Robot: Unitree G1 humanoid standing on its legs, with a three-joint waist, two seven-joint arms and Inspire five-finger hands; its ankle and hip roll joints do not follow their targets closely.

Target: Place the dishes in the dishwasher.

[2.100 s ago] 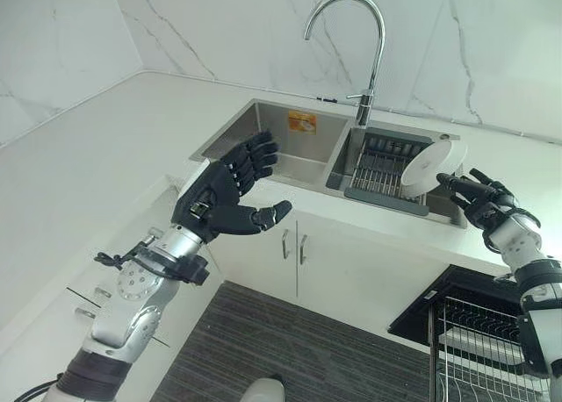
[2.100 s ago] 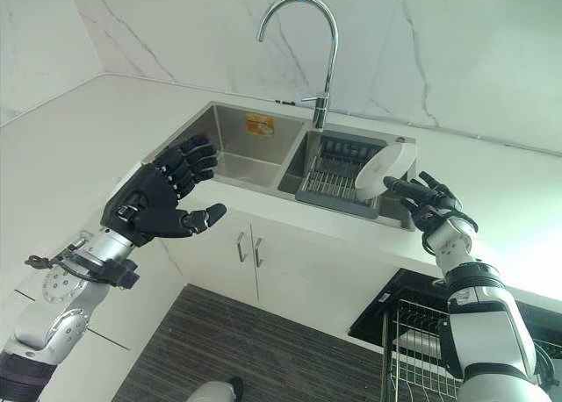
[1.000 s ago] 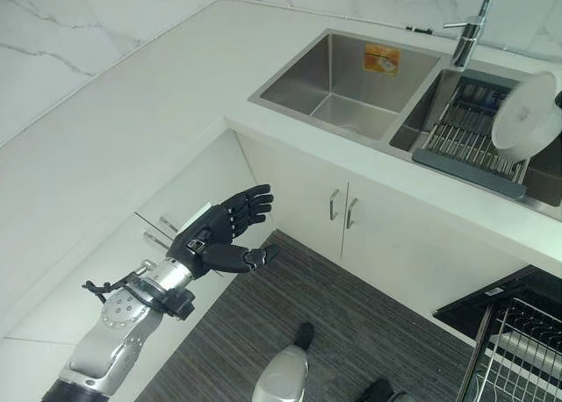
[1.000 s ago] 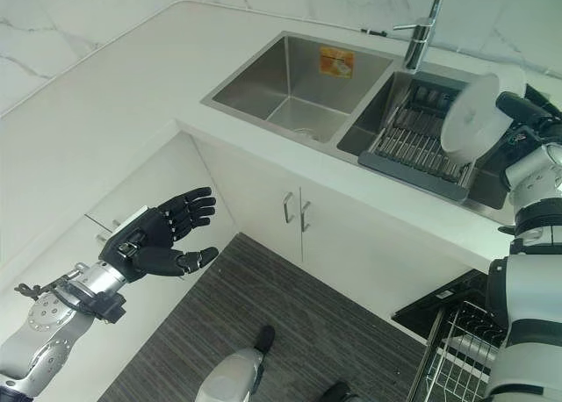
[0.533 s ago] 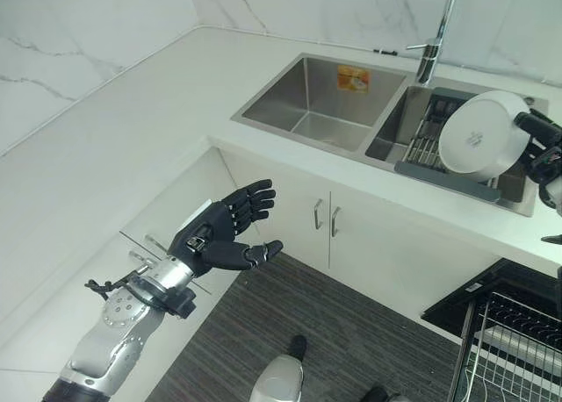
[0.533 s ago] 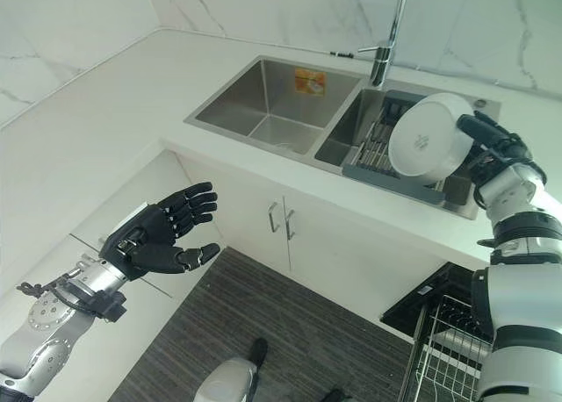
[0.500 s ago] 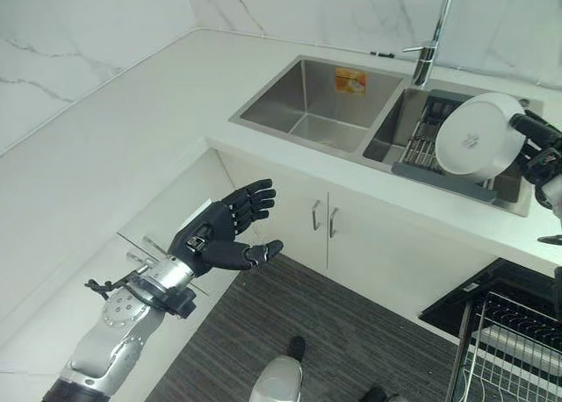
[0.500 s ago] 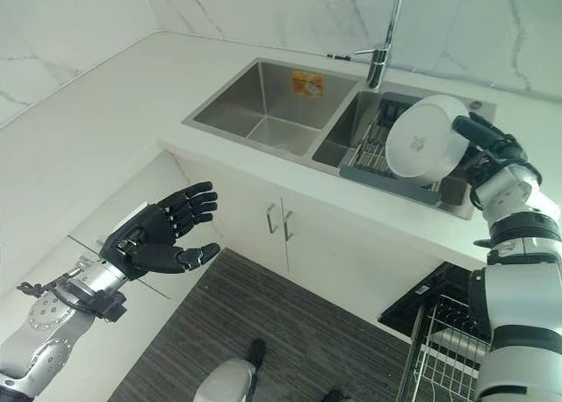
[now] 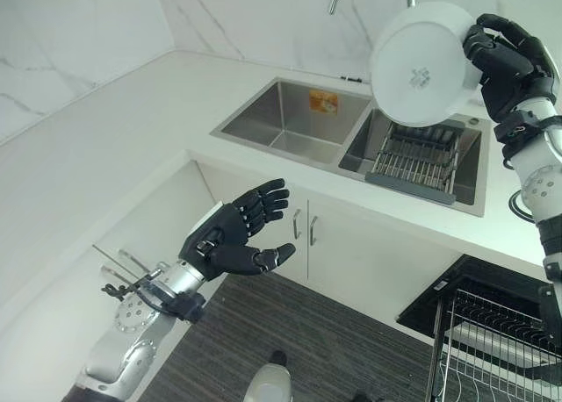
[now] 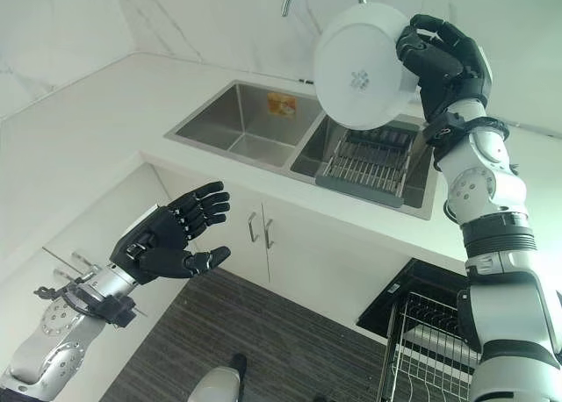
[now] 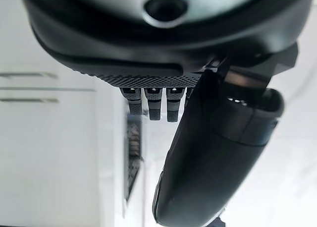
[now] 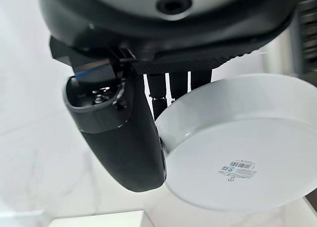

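Left eye view: the right hand [image 9: 507, 58] pinches a white plate [image 9: 422, 63] by its rim, holding it high above the sink [image 9: 351, 132] with its underside facing out. Left hand [image 9: 230, 240] hangs empty, fingers spread, before the white cabinets [image 9: 347, 262].

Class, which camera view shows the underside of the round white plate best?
The right wrist view: the round white plate fills it, base and label clear, pinched by the right hand. Both eye views show the plate smaller, raised above the steel sink.
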